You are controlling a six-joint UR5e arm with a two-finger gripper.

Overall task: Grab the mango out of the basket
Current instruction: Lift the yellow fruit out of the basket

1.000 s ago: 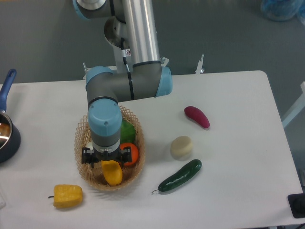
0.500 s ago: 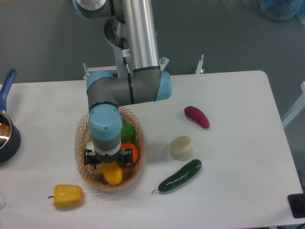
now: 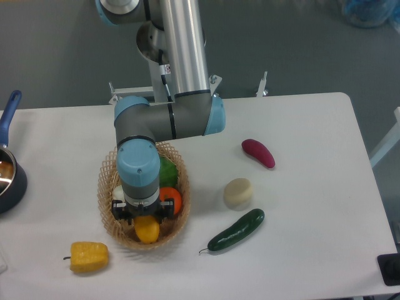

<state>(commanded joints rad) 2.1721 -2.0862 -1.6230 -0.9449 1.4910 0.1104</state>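
Tan wicker basket (image 3: 106, 181) sits left of centre on the white table (image 3: 300, 125), oval, with an open scalloped rim. The arm (image 3: 172, 115) reaches down from the back edge, and its wrist stands straight over the basket, hiding much of the inside.

Mango (image 3: 147, 230): lies in the near end of the basket, close against the front rim. Only its near, rounded end shows below the tool; the rest runs up under the wrist. From that visible part, the long axis seems to run near-to-far along the basket's length, with the exposed end pointing toward the camera side. Which end is the tapered one cannot be made out.

Gripper (image 3: 144, 219): lowered into the basket right over the mango. Dark fingers (image 3: 119, 217) sit either side of the top of the fruit, still set wide apart. Whether they press on the fruit or merely flank it, I cannot tell; the wrist blocks the contact.

Also in the basket: round orange (image 3: 172, 199) just right of the tool, a green item (image 3: 167, 170) behind it, a pale item (image 3: 117, 192) on the left.

On the table: yellow bell pepper (image 3: 88, 256) near the basket's front left, cucumber (image 3: 236, 230), pale round item (image 3: 238, 192), dark red item (image 3: 259, 153). Dark pan (image 3: 9, 181) at the left edge.
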